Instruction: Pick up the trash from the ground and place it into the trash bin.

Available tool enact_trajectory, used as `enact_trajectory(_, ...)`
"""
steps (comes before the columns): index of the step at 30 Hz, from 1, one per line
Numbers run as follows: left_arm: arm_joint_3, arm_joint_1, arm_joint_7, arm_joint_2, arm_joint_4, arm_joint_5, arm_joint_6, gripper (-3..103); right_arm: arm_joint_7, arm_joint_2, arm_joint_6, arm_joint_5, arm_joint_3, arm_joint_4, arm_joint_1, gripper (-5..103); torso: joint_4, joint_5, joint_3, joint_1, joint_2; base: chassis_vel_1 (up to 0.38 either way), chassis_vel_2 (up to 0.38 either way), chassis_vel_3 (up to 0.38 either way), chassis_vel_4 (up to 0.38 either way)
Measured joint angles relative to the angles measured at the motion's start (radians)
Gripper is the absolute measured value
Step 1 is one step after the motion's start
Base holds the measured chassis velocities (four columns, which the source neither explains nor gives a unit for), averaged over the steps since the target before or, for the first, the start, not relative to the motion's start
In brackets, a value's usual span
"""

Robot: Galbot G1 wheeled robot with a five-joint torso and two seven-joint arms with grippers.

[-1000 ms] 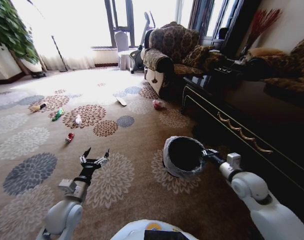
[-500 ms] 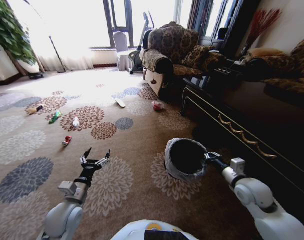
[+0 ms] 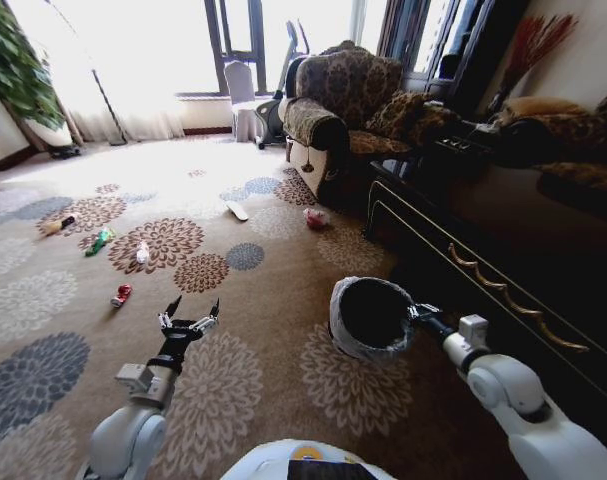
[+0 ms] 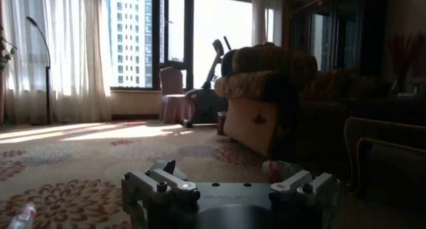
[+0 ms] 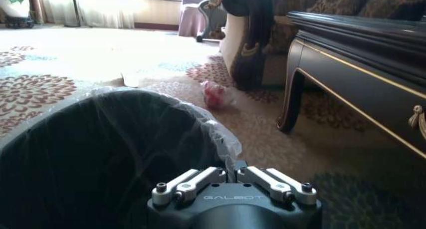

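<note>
Bin carried low, litter scattered ahead

Bin first: the trash bin (image 3: 371, 318) hangs off the right gripper (image 3: 415, 313), which is pinched tight on its bag-lined rim, so it's tipped with the mouth facing up and toward the robot. Left gripper (image 3: 188, 318) floats above the carpet (image 3: 253, 390) with fingers spread wide, holding nothing. Further out there's a red can (image 3: 121, 295) lying on its side, then a green packet (image 3: 98, 242), and a red-and-white wad (image 3: 315, 217) near the sofa (image 3: 328, 105). Versus a second ago the whole view has swung, so the camera moved.
</note>
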Motion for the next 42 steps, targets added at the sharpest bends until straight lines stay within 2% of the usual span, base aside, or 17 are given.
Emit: enact_trajectory(42, -0.004, -0.013, -0.001, 0.009, 0.041, -0.002, 0.002, 100, 0.000, 0.003, 0.001, -0.003, -0.030, 0.018, -0.005, 3, 0.0000, -0.0004, 0.000, 0.000, 0.000, -0.179, 0.173, 0.174, -0.174)
